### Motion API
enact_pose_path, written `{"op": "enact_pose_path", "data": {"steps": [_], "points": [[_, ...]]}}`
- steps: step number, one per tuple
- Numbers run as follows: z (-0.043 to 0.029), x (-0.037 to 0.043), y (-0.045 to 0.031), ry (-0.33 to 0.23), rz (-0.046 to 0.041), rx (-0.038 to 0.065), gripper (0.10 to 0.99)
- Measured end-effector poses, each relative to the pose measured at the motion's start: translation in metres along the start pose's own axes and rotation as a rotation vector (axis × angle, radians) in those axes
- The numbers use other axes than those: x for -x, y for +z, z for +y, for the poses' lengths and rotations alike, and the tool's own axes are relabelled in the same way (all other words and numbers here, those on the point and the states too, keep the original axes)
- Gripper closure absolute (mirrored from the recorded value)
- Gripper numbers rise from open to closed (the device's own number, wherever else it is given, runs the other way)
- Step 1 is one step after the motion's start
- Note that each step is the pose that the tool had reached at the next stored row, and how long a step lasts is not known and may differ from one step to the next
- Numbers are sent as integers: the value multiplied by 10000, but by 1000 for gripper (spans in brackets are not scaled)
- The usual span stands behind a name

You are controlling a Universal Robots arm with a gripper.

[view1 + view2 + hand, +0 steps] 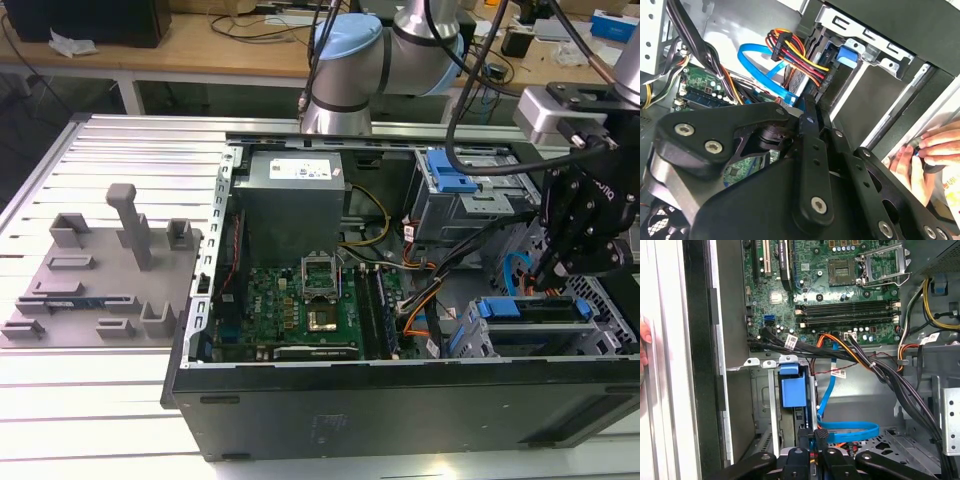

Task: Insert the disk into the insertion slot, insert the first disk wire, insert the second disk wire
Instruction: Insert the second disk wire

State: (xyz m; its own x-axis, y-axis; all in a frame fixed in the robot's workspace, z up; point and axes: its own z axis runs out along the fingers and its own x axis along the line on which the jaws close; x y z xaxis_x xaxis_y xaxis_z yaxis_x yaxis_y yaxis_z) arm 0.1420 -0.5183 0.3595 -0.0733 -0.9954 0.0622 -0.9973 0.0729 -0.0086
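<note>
In the exterior view, an open computer case lies on a ribbed metal table. The robot arm reaches in from the far side. Its black tool hangs low on the exterior view's right, over the end of the case. Just under it sits the disk, with its blue frame. The disk lies in the insertion slot, a low grey box near the front wall of the case. A taller grey bay with a blue latch stands farther back. A green board fills the middle of the case, and a grey power box sits behind it. A flat grey holder with pegs rests on the table at the exterior view's left.

In the second wrist view, the black arms of the tool take up much space. The tips point at a flat blue wire and a bunch of red, yellow and black wires. The tool is clenched. A person's hand rests by the edge of the case.

In the first wrist view, the tool sits close to the blue wire. A blue tab of the disk frame stands in the slot, just beside the tool. The green board lies past it.
</note>
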Motion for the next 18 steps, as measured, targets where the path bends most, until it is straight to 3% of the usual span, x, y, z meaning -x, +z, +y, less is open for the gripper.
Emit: {"op": "enact_pose_path", "data": {"steps": [18], "points": [[-19, -43, 36, -15, 2, -1, 925]]}}
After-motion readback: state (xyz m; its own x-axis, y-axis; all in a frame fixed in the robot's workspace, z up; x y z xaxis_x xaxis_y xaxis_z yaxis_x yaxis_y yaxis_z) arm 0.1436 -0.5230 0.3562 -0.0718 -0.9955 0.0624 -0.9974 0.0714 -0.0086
